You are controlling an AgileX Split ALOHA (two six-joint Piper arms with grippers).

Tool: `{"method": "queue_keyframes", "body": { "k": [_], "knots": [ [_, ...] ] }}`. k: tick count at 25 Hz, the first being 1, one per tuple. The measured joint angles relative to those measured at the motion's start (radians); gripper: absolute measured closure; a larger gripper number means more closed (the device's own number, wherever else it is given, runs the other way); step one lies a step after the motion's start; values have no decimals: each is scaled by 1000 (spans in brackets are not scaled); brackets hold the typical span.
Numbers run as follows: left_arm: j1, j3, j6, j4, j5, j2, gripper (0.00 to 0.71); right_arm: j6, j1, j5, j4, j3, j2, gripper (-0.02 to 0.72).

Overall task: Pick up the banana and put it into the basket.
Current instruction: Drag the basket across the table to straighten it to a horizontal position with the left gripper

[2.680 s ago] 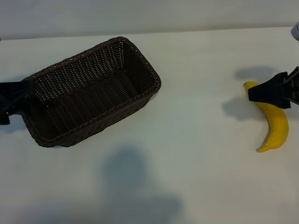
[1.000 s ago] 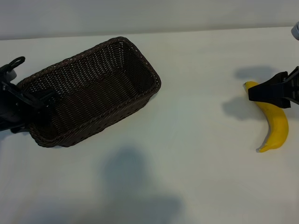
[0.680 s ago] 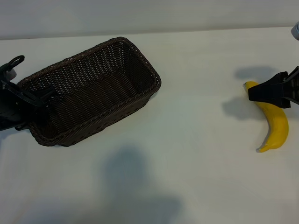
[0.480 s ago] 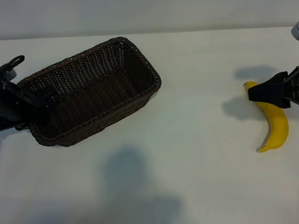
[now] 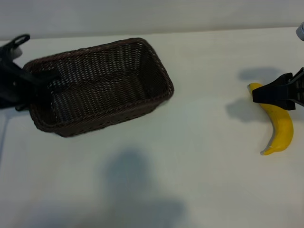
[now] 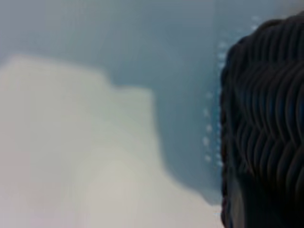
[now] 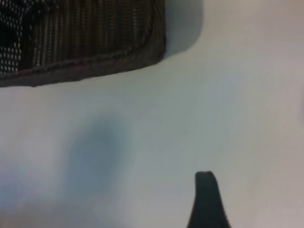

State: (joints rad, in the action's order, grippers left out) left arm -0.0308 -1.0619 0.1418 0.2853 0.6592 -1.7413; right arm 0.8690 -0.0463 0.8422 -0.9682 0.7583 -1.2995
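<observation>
The basket (image 5: 102, 85), dark-brown woven wicker, rectangular with rounded corners, is seen at the left of the white table, empty. The banana (image 5: 279, 128), bright yellow and curved, is laid flat well apart at the right edge.

Left gripper (image 5: 33, 88): fingertips masked by the basket (image 5: 102, 85) rim; arm cut off at the exterior view's edge. Right gripper (image 5: 270, 95) covers part of the banana (image 5: 281, 130); body runs out of view. Left wrist view: blurred, basket weave cropped at the edge.
</observation>
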Motion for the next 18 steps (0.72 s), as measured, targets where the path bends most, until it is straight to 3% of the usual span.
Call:
{"method": "queue_keyframes", "body": {
  "k": [11, 18],
  "knots": [
    [0, -205, -341, 134, 180, -22, 546, 0, 0, 0, 0, 0, 0, 209],
    [13, -252, -389, 133, 233, -71, 546, 0, 0, 0, 0, 0, 0, 209]
  ]
}}
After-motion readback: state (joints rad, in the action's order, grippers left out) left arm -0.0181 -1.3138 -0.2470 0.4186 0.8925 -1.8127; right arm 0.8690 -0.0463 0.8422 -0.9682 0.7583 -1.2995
